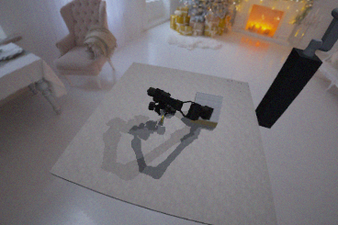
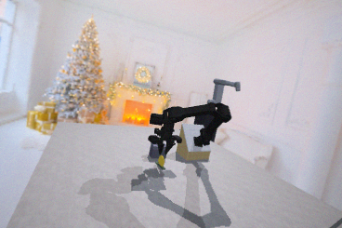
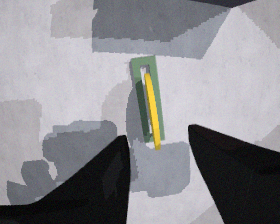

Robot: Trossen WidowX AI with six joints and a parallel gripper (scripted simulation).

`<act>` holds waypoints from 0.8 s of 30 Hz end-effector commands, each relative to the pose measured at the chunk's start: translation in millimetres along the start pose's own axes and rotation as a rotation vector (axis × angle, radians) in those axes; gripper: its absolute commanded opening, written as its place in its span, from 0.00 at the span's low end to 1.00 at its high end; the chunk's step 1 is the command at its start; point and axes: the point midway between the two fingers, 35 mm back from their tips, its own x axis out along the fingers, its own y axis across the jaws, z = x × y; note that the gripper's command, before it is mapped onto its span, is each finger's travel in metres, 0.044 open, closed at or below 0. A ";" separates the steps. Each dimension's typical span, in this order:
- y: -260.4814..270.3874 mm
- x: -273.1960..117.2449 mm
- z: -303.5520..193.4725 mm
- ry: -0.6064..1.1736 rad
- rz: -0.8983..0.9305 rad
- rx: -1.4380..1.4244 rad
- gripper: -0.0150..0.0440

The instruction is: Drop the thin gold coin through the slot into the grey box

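Nearest you, in the wrist view, the two dark fingers of the black parallel-jaw gripper stood moderately apart with nothing between them; their lower parts were cut off by the frame. Ahead of their tips you saw the thin, round gold coin on its edge in the shallow dark-green rectangular holder. From above, its bright yellow rim appeared as a narrow, slightly slanted band, one end reaching past the holder's near end. The exterior view showed you a narrow yellow oval instead, its top close to the fingertips; whether they touched could not be told there. In the top view the coin was a mere fleck beside the gripper, and the holder was too small to make out.

Beyond the coin, the closed grey box was partly hidden from you by the gripper in the exterior view, its slot not discernible. Farther off, the white-and-gold block lay partly behind the black jointed arm. A blurred glowing fireplace closed your background.
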 end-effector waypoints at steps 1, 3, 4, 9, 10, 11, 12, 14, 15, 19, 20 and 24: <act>0.4 5.9 0.2 0.002 0.002 0.004 0.53; 0.6 9.1 0.3 0.002 0.002 0.004 0.53; 0.7 10.7 0.3 0.002 0.002 0.004 0.53; 1.0 18.8 0.5 0.002 0.002 0.003 0.53; 1.0 20.4 0.5 0.002 0.002 0.003 0.53; 1.1 22.0 0.5 0.002 0.002 0.003 0.53; 1.1 23.6 0.5 0.002 0.002 0.003 0.53; 1.1 26.8 0.4 0.002 0.002 0.003 0.53; 1.1 28.4 0.4 0.002 0.002 0.003 0.53; 1.0 34.8 0.3 0.002 0.002 0.003 0.53; 1.0 36.4 0.2 0.003 0.002 0.003 0.53; 0.7 42.7 -0.1 0.004 0.002 0.003 0.53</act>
